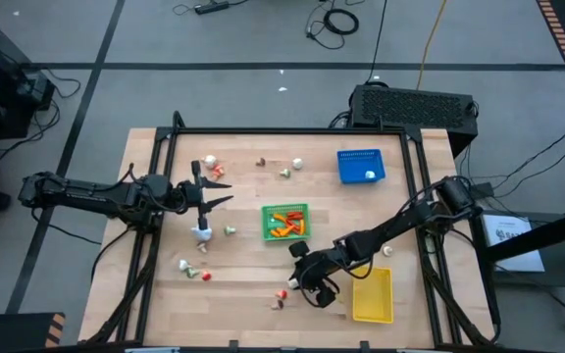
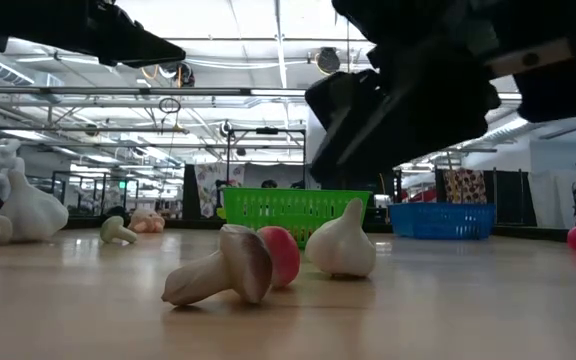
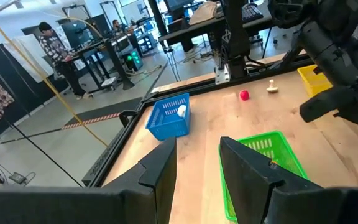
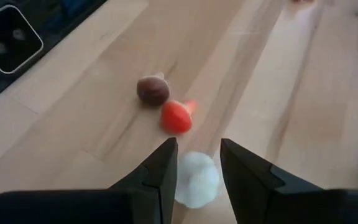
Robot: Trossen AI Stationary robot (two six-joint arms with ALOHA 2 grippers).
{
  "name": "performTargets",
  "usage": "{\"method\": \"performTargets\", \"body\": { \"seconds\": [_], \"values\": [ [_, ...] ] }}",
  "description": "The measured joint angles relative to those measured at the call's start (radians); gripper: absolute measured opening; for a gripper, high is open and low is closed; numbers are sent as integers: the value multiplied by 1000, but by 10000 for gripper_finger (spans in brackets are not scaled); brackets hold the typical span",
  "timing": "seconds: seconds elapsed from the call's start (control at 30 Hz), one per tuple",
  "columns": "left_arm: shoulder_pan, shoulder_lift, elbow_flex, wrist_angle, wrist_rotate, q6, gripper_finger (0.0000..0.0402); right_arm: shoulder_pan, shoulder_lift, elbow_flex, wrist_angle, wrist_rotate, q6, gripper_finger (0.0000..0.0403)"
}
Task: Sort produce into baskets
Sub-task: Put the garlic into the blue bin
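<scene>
My right gripper hangs open, slanting down over a cluster of three produce pieces near the table's front: a white garlic bulb, a red piece and a brown-capped mushroom. The garlic shows in the gap between the fingers, and the low view shows the gripper clear above the garlic. My left gripper is held open and level above the table's left side, with nothing in it. The green basket holds orange and red pieces. The blue basket holds a white piece. The yellow basket lies front right.
Loose produce lies scattered on the left half and near the far edge. A small mushroom and a red piece lie by the right side. A black frame rail borders the table. People stand in the room beyond.
</scene>
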Motion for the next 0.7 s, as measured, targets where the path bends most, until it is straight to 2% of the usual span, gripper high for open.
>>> {"method": "performTargets", "body": {
  "seconds": [0.53, 0.7],
  "values": [
    [0, 0, 0, -3, 0, 0, 132, 1, 49, 0, -21, -6, 9, 113],
    [0, 0, 0, -4, 0, 0, 132, 1, 49, 0, -23, -6, 9, 94]
  ]
}}
